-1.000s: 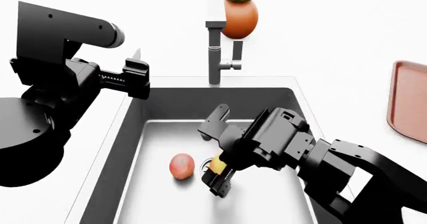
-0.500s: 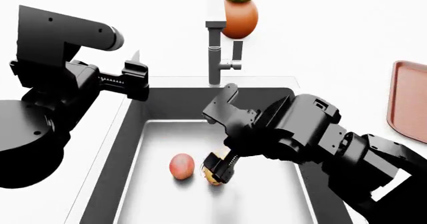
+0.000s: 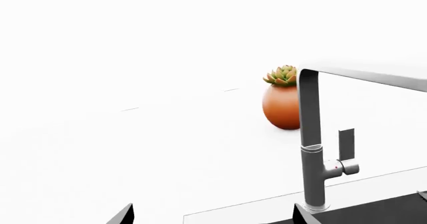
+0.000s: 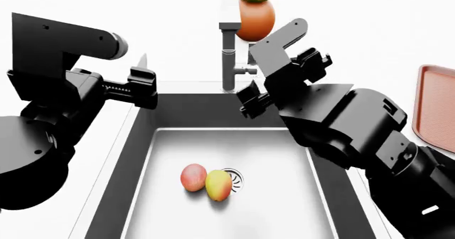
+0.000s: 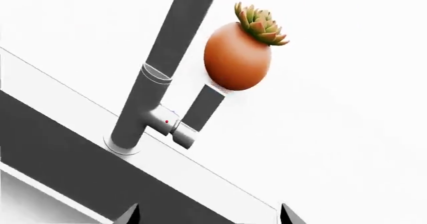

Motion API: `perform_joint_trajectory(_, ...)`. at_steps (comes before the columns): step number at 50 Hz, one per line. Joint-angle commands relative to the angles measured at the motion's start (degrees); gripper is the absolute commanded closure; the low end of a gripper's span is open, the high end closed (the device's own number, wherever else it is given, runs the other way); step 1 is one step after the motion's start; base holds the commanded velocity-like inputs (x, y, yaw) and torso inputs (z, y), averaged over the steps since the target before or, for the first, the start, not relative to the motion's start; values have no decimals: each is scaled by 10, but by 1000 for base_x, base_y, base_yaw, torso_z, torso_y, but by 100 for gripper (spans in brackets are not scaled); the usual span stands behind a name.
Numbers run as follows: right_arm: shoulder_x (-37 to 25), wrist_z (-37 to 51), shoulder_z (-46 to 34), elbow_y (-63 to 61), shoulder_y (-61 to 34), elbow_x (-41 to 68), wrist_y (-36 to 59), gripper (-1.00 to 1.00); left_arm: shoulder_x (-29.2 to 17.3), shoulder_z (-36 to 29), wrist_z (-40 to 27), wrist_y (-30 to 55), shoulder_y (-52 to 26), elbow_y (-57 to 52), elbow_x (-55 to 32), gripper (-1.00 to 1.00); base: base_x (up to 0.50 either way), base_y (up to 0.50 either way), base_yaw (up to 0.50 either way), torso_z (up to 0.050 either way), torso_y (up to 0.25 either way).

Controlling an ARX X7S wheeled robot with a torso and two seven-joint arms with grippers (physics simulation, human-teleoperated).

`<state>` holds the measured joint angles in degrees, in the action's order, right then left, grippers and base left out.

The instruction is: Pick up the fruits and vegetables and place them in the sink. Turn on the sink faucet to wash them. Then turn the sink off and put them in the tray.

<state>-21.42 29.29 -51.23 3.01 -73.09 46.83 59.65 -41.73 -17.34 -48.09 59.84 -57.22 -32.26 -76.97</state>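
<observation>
Both fruits are down in the sink right now: the pinkish-red apple and the yellow-green mango lie side by side on the pale floor, touching, with the mango resting at the edge of the round drain. Neither set of jaws is anywhere near them; they sit well below and clear of both.

The right gripper is up high at the back rim of the basin, its jaws spread wide and holding nothing, one long finger angled up toward the orange plant pot. From its wrist camera the sink faucet stands just ahead of the jaws, lever handle sticking out beside the column with a small red dot at its base, and only the two dark fingertips peek in at the frame edge, set far apart. No contact with the lever (there is daylight between them).

The left gripper hangs over the bench at the sink's left rim, jaws apart and empty. Its wrist camera looks across the white bench toward the faucet column, the spout overhead and the succulent pot beyond, all ahead of the jaws and well off them.

The reddish-brown tray lies on the bench far out past the right arm, partly cut by the frame edge.
</observation>
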Motion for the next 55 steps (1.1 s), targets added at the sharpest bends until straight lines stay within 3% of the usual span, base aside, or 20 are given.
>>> perform_joint_trajectory(1, 14, 86, 29, 48, 11, -53, -51, -100, -3, 4, 4, -19, 15, -19, 19, -100, 0, 0, 0, 0, 0)
perform_joint_trajectory(8, 29, 73, 14, 116, 13, -98, -119, -100, -2, 1, 13, -27, 19, -19, 31, -100, 0, 0, 0, 0, 0)
perform_joint_trajectory(22, 118, -46, 91, 361, -4, -108, -408, -100, 6, 0, 11, -37, 21, -29, 36, -100, 0, 0, 0, 0, 0)
perform_joint_trajectory(30, 130, -70, 100, 395, -8, -104, -441, -100, 6, -1, 10, -39, 21, -29, 38, -100, 0, 0, 0, 0, 0)
perform_joint_trajectory(34, 196, -133, 96, 592, -64, -131, -536, -100, 9, -9, 16, -43, 22, -28, 57, -100, 0, 0, 0, 0, 0)
perform_joint_trajectory(37, 214, -156, 12, 683, -90, -48, -593, -100, 12, -12, 26, -50, 28, -23, 63, -100, 0, 0, 0, 0, 0)
perform_joint_trajectory(41, 214, -174, -120, 702, -100, 85, -619, -100, 9, -12, 45, -63, 39, -21, 73, -100, 0, 0, 0, 0, 0)
perform_joint_trajectory(45, 214, -190, -198, 711, -105, 162, -632, -100, 7, -4, 51, -70, 45, -21, 61, -100, 0, 0, 0, 0, 0)
perform_joint_trajectory(49, 214, -179, -231, 719, -109, 196, -637, -100, 7, 2, 56, -75, 46, -23, 50, -100, 0, 0, 0, 0, 0)
perform_joint_trajectory(55, 214, -169, -179, 720, -106, 148, -638, -100, 2, 12, 73, -94, 60, -34, 53, -100, 0, 0, 0, 0, 0)
